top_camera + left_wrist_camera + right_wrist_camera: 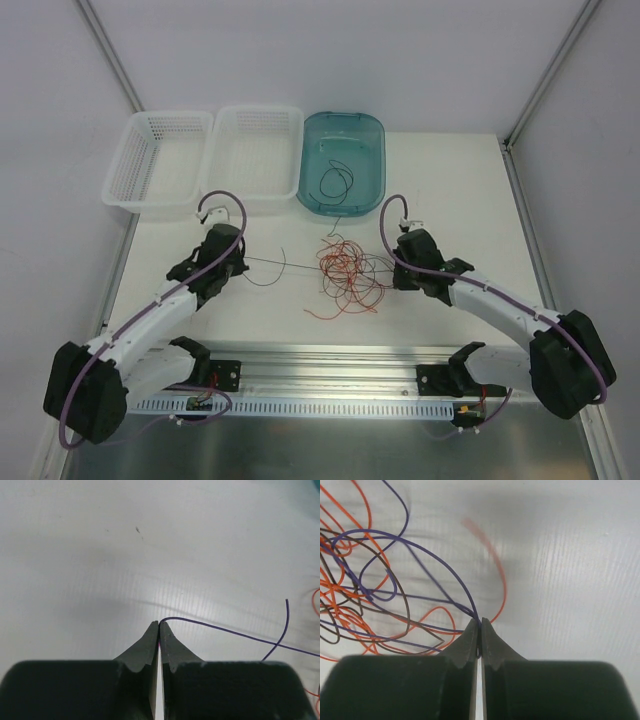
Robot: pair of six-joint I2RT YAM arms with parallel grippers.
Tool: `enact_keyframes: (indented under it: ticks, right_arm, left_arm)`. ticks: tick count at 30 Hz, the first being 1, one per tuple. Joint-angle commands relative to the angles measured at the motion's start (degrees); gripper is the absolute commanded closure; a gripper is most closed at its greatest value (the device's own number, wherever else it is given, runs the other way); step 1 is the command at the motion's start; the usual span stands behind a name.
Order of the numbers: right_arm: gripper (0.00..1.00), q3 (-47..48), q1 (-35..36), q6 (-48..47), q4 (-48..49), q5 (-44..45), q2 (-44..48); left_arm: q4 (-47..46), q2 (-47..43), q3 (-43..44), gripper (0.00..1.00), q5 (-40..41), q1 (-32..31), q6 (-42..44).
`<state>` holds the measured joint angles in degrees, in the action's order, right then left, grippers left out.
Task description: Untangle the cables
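Closest in, the left pincer (159,625) has its two fingers pressed together partway along a dark wire (235,632), which arcs off the tip and runs low over the desk (100,555) toward the heap. Gripping it there looks meant to let that one wire be drawn out sideways. Opposite, the right pincer (480,622) is likewise pinched tight on the cables (365,595), dark strands converging at its tip. I judge it serves as an anchor so the pile does not slide along. An orange loop (500,575) passes just beside that tip; whether it is caught too I cannot tell. From above, the cables lie in a loose knot mid-desk between the arms. Behind them stand a teal tub (303,175) holding a lone dark strand (335,183) and two white baskets (125,180), presumably for sorted wires.
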<state>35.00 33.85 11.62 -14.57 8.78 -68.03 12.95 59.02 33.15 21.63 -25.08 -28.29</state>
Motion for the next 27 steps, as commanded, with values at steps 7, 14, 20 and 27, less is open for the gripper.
enact_keyframes:
  ticks: [7,14,20,27]
  right_arm:
    - [0.74,3.6,3.0,-5.8,-4.0,0.3,4.9]
    - [0.41,13.4,14.8,-9.3,-7.8,4.1,5.5]
    - [0.41,18.5,18.8,-6.6,-4.0,0.1,-2.5]
    - [0.39,21.7,20.1,0.3,3.6,0.4,-20.5]
  left_arm:
    - [3.5,-9.9,0.3,1.00,-9.1,-0.4,-3.5]
    - [3.5,-6.8,3.1,1.00,-13.8,-8.8,-1.7]
    - [3.5,-6.6,4.6,1.00,-14.0,-11.5,-2.7]
    - [3.6,-10.1,3.8,1.00,-13.9,-11.7,-3.2]
